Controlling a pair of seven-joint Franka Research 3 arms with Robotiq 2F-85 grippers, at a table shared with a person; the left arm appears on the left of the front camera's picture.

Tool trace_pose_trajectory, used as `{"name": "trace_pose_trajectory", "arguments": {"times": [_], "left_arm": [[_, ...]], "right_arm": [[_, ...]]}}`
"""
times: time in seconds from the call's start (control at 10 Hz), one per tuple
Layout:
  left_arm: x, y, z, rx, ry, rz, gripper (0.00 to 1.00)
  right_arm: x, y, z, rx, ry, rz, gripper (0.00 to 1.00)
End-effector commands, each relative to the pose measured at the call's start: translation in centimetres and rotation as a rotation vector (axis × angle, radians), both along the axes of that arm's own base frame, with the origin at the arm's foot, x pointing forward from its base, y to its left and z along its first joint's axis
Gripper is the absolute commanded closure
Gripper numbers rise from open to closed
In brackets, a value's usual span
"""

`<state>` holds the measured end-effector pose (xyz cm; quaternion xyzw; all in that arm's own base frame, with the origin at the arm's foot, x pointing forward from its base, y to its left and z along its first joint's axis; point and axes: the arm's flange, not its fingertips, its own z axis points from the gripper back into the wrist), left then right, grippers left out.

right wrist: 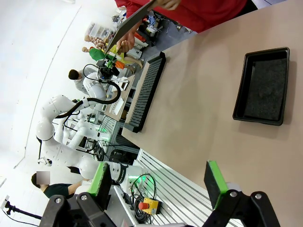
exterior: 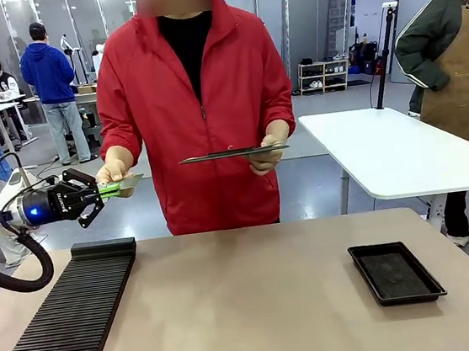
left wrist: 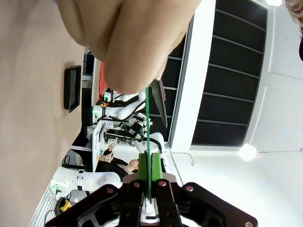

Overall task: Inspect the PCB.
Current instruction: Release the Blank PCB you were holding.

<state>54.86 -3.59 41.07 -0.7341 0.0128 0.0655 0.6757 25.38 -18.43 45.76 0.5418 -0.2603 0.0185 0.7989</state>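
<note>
Left end effector (exterior: 101, 192) is pinching a thin green circuit board (exterior: 125, 184), partly hiding under a person's hand (exterior: 113, 168); right end effector (right wrist: 157, 179) is gaping wide.

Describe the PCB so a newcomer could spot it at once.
Find the person in the red jacket across the table, then the hand on picture left. The PCB is the thin green board running from that hand into the left tool. Unlike the larger dark board in the other hand, it is small and green.
</note>
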Motion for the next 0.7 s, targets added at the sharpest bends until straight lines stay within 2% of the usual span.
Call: {"name": "trace_pose_trajectory", "arguments": {"times": [0.0,0.1,0.2,0.3,0.4,0.5,0.6], "left_arm": [[-0.21,0.02,0.17,-0.012,-0.001,-0.011,0.79],[-0.28,0.09,0.15,-0.016,0.001,-0.007,0.61],[-0.35,0.18,0.12,-0.017,0.003,-0.005,0.63],[-0.34,0.32,0.12,-0.022,0.0,0.007,0.45],[-0.38,0.44,0.16,-0.023,0.001,0.012,0.47],[-0.38,0.52,0.17,-0.019,0.003,0.016,0.3],[-0.39,0.53,0.2,-0.017,0.004,0.019,0.32]], "right_arm": [[0.01,-0.07,0.06,0.007,-0.02,0.001,0.0],[0.01,-0.07,0.06,0.007,-0.02,0.001,0.0],[0.01,-0.07,0.06,0.007,-0.02,0.001,0.0],[0.01,-0.07,0.06,0.007,-0.02,0.001,0.0],[0.01,-0.07,0.06,0.007,-0.02,0.001,0.0],[0.01,-0.07,0.06,0.007,-0.02,0.001,0.0],[0.01,-0.07,0.06,0.007,-0.02,0.001,0.0]]}}
